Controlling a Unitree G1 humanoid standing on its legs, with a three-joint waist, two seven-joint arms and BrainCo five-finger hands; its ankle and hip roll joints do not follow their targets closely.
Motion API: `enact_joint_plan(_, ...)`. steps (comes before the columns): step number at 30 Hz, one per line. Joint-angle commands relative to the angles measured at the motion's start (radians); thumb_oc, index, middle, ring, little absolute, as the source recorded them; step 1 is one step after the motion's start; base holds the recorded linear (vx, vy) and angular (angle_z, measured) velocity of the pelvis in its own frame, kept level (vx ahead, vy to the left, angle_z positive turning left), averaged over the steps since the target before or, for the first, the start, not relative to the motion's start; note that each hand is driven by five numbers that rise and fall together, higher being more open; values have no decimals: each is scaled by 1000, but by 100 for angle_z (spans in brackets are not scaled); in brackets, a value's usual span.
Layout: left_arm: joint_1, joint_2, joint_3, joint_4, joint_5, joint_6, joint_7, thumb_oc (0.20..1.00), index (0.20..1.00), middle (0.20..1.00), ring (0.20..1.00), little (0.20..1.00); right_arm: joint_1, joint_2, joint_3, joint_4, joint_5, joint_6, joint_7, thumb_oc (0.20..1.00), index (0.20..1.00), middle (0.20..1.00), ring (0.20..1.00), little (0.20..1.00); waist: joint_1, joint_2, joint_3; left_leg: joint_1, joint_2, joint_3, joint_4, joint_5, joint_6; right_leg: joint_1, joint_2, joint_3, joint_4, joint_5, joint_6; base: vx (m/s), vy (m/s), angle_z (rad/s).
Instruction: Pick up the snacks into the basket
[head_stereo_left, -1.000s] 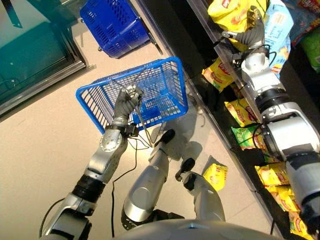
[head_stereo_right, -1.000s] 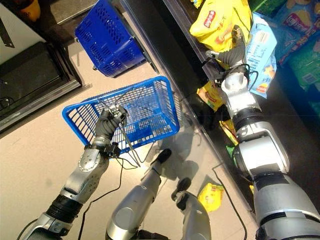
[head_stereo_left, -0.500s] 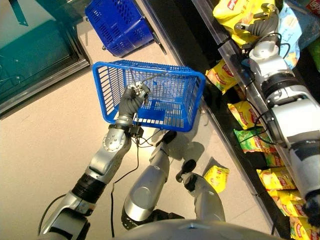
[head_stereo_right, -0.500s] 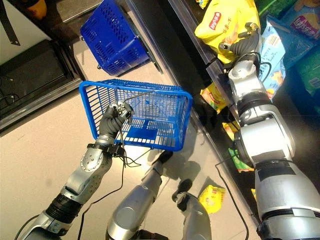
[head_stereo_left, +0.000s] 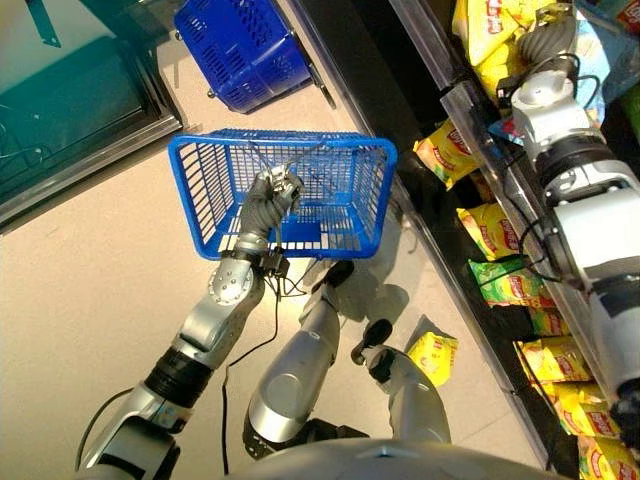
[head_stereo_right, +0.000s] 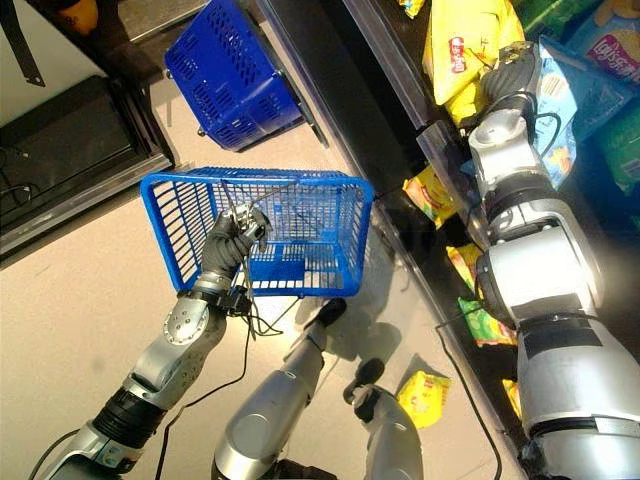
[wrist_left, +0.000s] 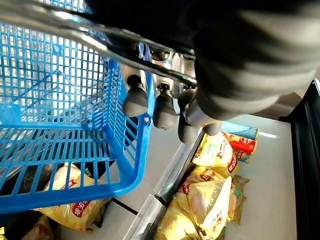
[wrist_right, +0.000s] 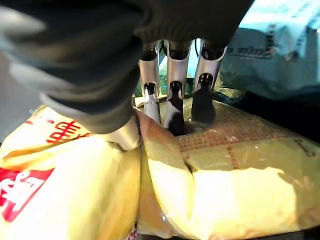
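My left hand (head_stereo_left: 268, 195) is shut on the wire handle (wrist_left: 100, 42) of a blue plastic basket (head_stereo_left: 340, 205) and holds it above the floor, close to the shelf front. Nothing shows inside the basket. At the upper shelf my right hand (head_stereo_right: 510, 75) is closing on a large yellow snack bag (head_stereo_right: 460, 50), which hangs over the shelf edge. In the right wrist view the fingers (wrist_right: 172, 100) and thumb pinch a fold of that yellow bag (wrist_right: 225, 170).
A second blue basket (head_stereo_left: 240, 50) stands on the floor farther back. One yellow snack bag (head_stereo_left: 432, 352) lies on the floor by the shelf base. Lower shelves hold several yellow and green bags (head_stereo_left: 490, 225); a light blue bag (head_stereo_right: 555, 100) sits beside my right hand.
The basket has swung up from a tilt toward the shelf, then drifted slightly left. My right hand was open before and is now closing on the yellow bag.
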Motion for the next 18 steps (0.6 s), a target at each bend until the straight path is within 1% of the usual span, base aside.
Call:
enact_joint_plan(1, -51, -2, 38, -197, 22, -123, -1, 200, 200, 200, 200, 200, -31, -15, 86, -24, 8, -10, 11, 200, 200, 200, 200, 200, -7, 9, -5, 11, 11, 42, 57, -153, -4, 5, -66, 46, -64, 92, 31, 0, 0, 0)
enact_joint_plan(8, -46, -3, 40, -196, 28, -127, 7, 200, 200, 200, 200, 200, -31, 7, 85, -21, 24, -19, 10, 200, 200, 200, 200, 200, -19, 6, -5, 18, 13, 49, 49, -151, -4, 3, -64, 51, -66, 92, 30, 0, 0, 0)
enact_joint_plan(12, -46, -4, 43, -192, 30, -127, 9, 200, 200, 200, 200, 200, -15, 13, 73, -53, 41, -30, 5, 200, 200, 200, 200, 200, -25, 4, -9, 23, 15, 50, 47, -151, -5, 6, -62, 56, -68, 93, 31, 0, 0, 0)
enact_joint_plan(15, -40, -4, 56, -188, 24, -134, 10, 200, 200, 200, 200, 200, 47, 9, 34, -197, 67, -62, -28, 200, 200, 200, 200, 200, -40, -8, -26, 36, 22, 53, 33, -146, -4, 19, -59, 65, -90, 102, 34, -36, 28, -2)
enact_joint_plan(16, -35, -5, 64, -186, 24, -136, 13, 200, 200, 200, 200, 200, 74, 5, 8, -267, 84, -78, -45, 200, 200, 200, 200, 200, -46, -5, -25, 29, 19, 51, 34, -122, -5, 13, -64, 64, -97, 129, 34, -98, 90, -4)
enact_joint_plan(17, -31, -4, 73, -185, 25, -135, 15, 200, 200, 200, 200, 200, 109, -4, -3, -353, 70, -83, -59, 200, 200, 200, 200, 200, -54, -10, -29, 31, 22, 57, 34, -123, -5, 14, -63, 69, -101, 132, 34, -96, 85, -3)
enact_joint_plan(18, -30, -3, 72, -185, 25, -135, 15, 200, 200, 200, 200, 200, 115, -4, -6, -360, 68, -79, -60, 200, 200, 200, 200, 200, -52, -11, -31, 31, 22, 57, 33, -121, -4, 14, -63, 69, -103, 134, 34, -26, 18, -3)
